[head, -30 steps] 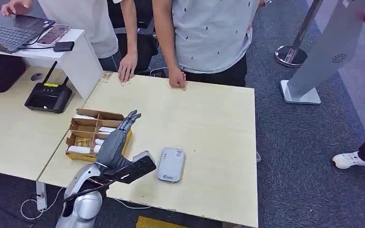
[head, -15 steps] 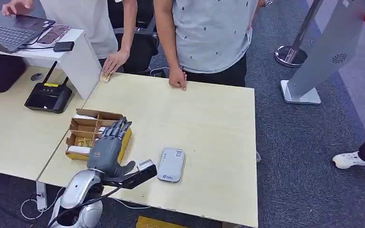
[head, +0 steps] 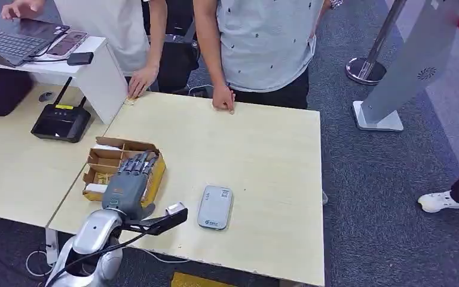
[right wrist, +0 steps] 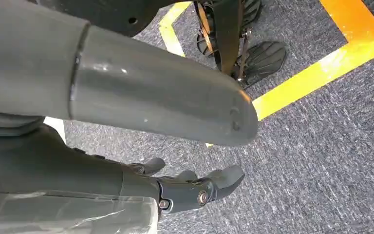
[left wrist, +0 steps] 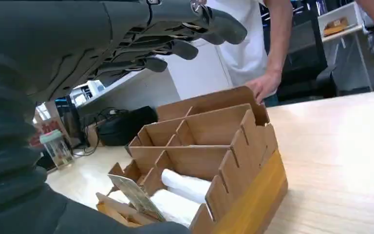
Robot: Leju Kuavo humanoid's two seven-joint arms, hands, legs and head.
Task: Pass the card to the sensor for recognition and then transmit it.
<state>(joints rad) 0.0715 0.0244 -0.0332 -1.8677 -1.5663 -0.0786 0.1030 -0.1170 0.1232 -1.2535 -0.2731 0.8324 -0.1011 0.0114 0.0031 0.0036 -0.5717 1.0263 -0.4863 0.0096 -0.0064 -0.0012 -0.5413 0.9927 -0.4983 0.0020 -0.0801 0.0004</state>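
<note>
A cardboard box (head: 111,145) with dividers stands at the light wooden table's (head: 263,149) near left corner, holding white cards and a patterned one. My left hand (head: 127,185) hovers palm down over the box, fingers stretched and apart, holding nothing. In the left wrist view the fingers (left wrist: 175,48) hang above the box (left wrist: 243,161); a patterned card (left wrist: 136,197) and white cards (left wrist: 185,183) sit in its compartments. The grey-white sensor (head: 215,207) lies flat to the right of the box. My right hand (right wrist: 195,187) hangs over the carpet, fingers loosely apart and holding nothing.
Two people stand at the table's far edge; one hand (head: 222,98) rests on it, another (head: 140,78) at its far left corner. A black router (head: 61,122) sits on the left desk, a laptop (head: 6,39) and phone (head: 67,43) behind. A grey stand (head: 406,66) is at the right.
My left hand has turned palm down and drawn back and left until it hangs over the box. The person's hand at the far left corner still rests on the table.
</note>
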